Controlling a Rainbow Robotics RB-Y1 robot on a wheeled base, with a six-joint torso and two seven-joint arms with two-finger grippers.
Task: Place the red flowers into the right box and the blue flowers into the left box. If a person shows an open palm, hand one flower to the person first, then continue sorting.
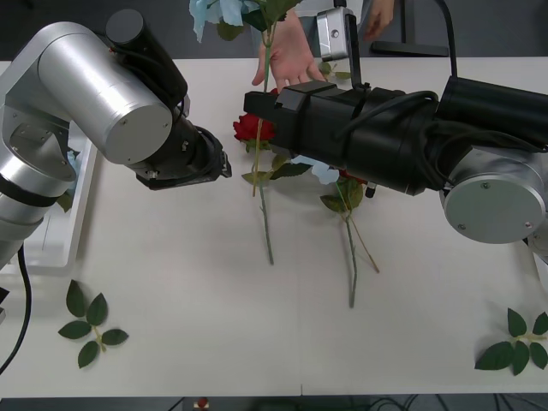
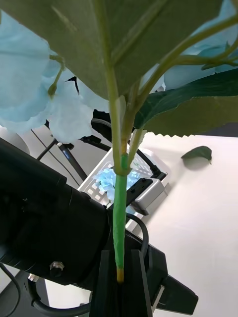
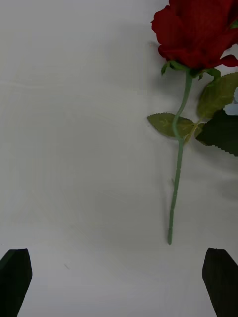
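Right gripper (image 2: 120, 277) clamps blue flower (image 1: 224, 12) stem beside person's palm (image 1: 287, 56)

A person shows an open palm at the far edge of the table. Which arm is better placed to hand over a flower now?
The right. The right gripper is shut on the blue flower stem, raised beside the person's open palm. The left gripper is open and empty above a red rose lying on the table.

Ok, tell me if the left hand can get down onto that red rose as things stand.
Probably not. The left hand hangs open above the table with the red rose lying flat just ahead, its stem bare, but the right gripper and its flower stem are over the rose, in the way.
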